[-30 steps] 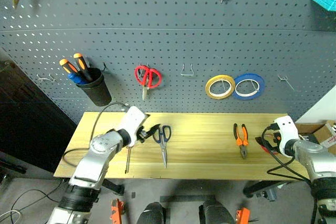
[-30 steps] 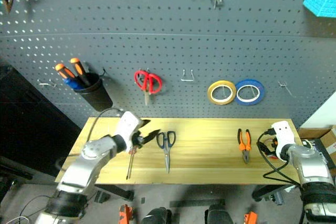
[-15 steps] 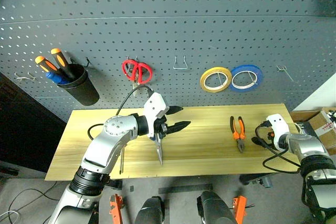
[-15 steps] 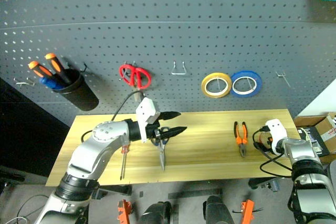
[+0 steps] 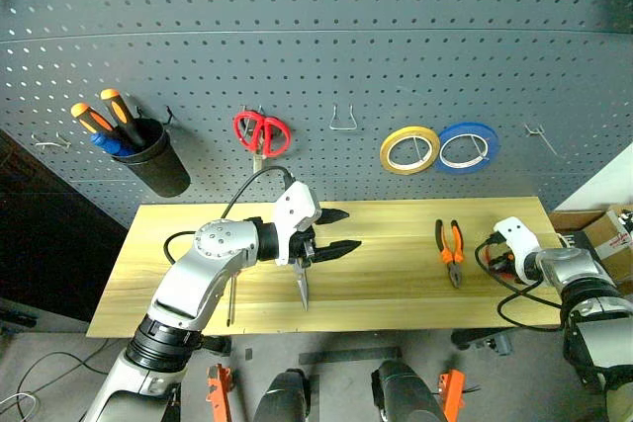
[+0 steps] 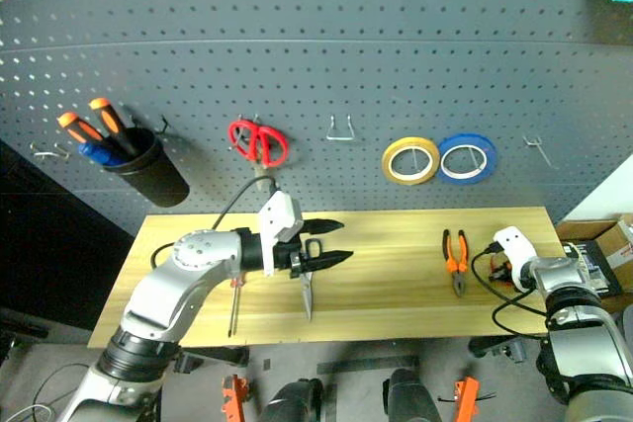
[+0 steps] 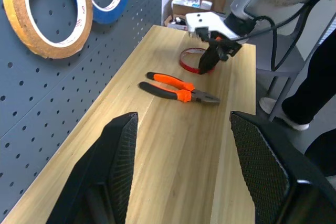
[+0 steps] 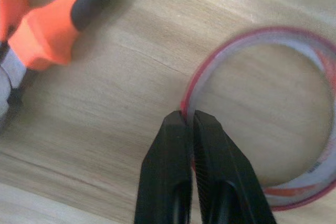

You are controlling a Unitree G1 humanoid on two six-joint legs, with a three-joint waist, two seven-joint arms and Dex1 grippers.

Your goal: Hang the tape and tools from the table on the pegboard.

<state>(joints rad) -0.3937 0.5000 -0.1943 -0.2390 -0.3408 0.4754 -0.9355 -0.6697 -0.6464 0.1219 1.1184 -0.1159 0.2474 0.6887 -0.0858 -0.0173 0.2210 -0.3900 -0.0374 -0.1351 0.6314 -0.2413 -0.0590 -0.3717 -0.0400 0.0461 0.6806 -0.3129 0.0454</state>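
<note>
My right gripper [image 8: 187, 115] pinches the red tape [image 8: 262, 114] wall (flat on the table [image 5: 396, 284]); my left gripper [image 5: 341, 230] hangs open, empty.

Surface [image 5: 396, 284]: pale wood, visible grain, matt. Pegboard [image 5: 326, 37]: dark grey, matt, perforated. Tape [image 8: 262, 114]: thin, glossy red. Pliers [image 7: 178, 88]: smooth orange-and-black grips. Right claw [image 8: 187, 121]: black, slightly glossy.
</note>
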